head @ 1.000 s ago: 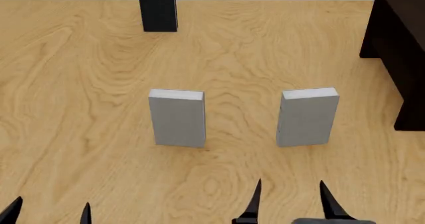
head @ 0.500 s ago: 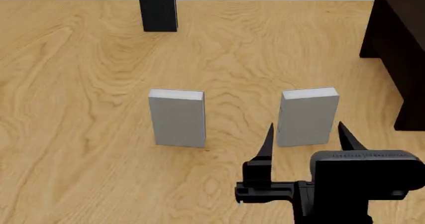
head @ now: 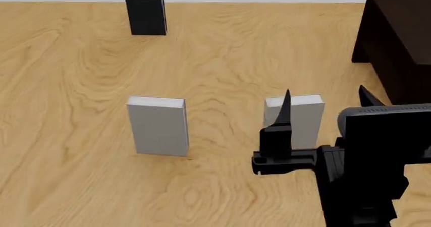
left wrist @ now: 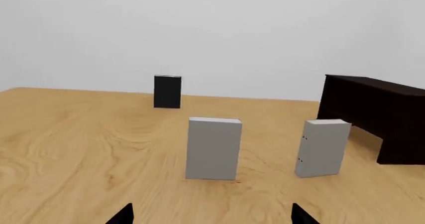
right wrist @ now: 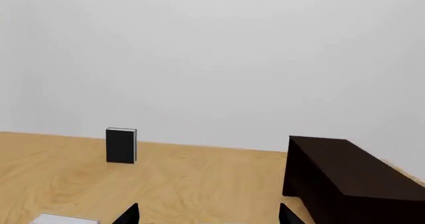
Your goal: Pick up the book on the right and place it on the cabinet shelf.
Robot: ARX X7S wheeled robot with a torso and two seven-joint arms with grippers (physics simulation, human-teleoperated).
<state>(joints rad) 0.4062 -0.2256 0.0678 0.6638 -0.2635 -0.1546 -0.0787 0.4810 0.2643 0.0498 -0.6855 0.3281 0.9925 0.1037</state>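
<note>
The book on the right [head: 302, 117] is light grey and stands upright on the wooden table; it also shows in the left wrist view as the right-hand grey book [left wrist: 322, 148]. My right gripper [head: 324, 89] is open, raised above the table, with one finger [head: 283, 113] in front of the book's left part and the other past its right side. The book is not held. The dark cabinet [head: 394, 40] stands at the far right, its shelf hidden from these views. My left gripper [left wrist: 212, 211] is open and low over the table, short of both grey books.
A second grey book [head: 158, 127] stands left of the first. A black book [head: 145, 12] stands at the table's far edge. The cabinet [right wrist: 345, 179] and black book [right wrist: 121, 145] also show in the right wrist view, before a white wall.
My right arm has risen and moved forward from the table's near edge until its fingers straddle the right book. The head view has shifted, with the left gripper now outside it.
</note>
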